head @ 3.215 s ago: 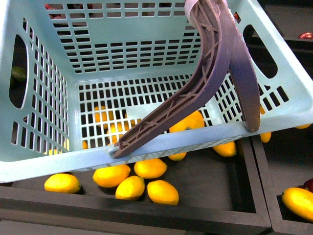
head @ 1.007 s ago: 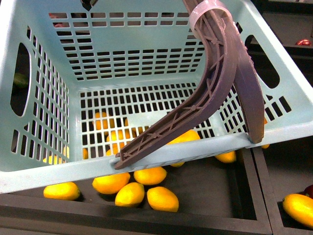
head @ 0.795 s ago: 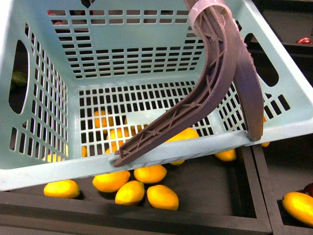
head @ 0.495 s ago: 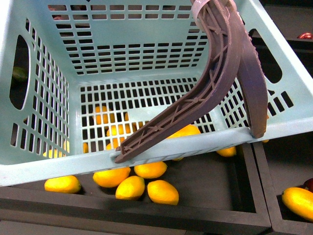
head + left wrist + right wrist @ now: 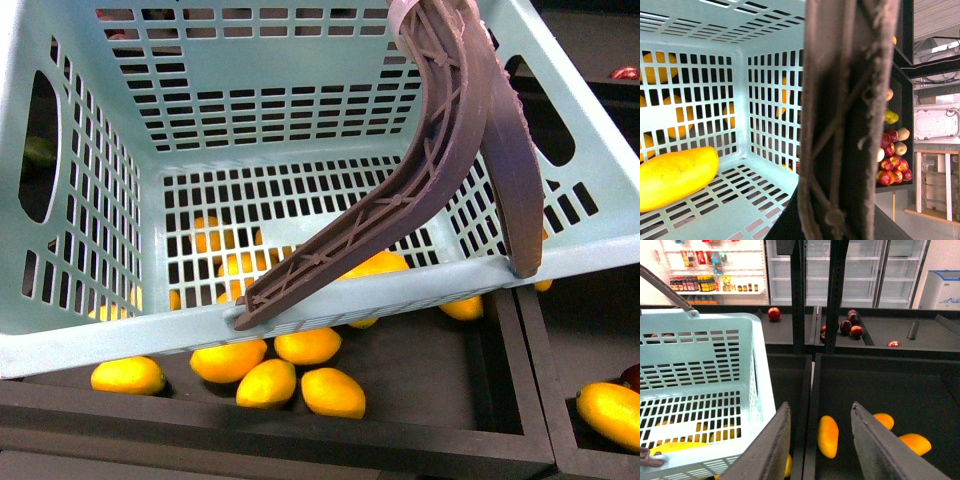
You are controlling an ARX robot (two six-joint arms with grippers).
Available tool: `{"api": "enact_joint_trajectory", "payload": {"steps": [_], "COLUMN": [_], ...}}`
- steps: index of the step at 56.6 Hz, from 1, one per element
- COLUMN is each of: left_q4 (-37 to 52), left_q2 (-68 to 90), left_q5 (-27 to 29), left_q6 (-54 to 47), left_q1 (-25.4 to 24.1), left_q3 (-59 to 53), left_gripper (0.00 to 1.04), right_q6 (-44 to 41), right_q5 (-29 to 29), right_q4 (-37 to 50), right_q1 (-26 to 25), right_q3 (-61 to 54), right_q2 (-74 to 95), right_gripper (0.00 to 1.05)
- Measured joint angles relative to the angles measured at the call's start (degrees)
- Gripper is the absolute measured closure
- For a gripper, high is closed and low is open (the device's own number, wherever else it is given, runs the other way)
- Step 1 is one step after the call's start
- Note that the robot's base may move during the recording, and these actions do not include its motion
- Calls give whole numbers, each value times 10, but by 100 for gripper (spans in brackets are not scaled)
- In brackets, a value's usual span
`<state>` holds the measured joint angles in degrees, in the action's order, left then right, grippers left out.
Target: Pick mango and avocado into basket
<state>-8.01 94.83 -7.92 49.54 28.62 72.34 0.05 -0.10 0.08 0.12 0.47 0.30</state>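
**Front:** neither gripper shows. The basket hangs tilted over the tray with its handle raised. The mango is inside, on the slotted floor by the near wall, half hidden by the handle. A green sliver through the basket's side slot is likely the avocado. Too little of it shows to give its long axis. Loose mangoes lie in the tray under the basket.

**Left wrist:** the handle fills the view dead ahead of the left gripper, running out along the jaws' line. The jaws barely show. Dark shapes hug the handle on both sides, so my read is they're clamped on it and carrying the basket. The mango lies on the floor beyond and to one side of the jaws, so that half looks done.

**Right wrist:** the right gripper is spread wide, with nothing between its fingers. The basket wall is just outside one finger. A tray mango sits ahead in the gap, long axis parallel to the fingers. No avocado is ahead of these jaws.

**Judgement:** the avocado lies across the basket from the free right jaws. The left arm is nearer but occupied, so the right has to get round the basket.
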Motion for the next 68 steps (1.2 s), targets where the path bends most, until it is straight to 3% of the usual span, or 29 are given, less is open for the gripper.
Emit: {"api": "enact_joint_trajectory", "payload": {"steps": [20, 68], "left_q4": [0, 0], "left_q2": [0, 0], "left_q5": [0, 0], "left_q6": [0, -1], "left_q1": [0, 3], "left_q3": [0, 0], "left_gripper": [99, 99], "right_q6": [0, 0], "right_q5": [0, 2], "right_q4": [0, 0], "right_q1": [0, 0], "right_q3": [0, 0], "right_q2": [0, 0], "right_gripper": [6, 8]}}
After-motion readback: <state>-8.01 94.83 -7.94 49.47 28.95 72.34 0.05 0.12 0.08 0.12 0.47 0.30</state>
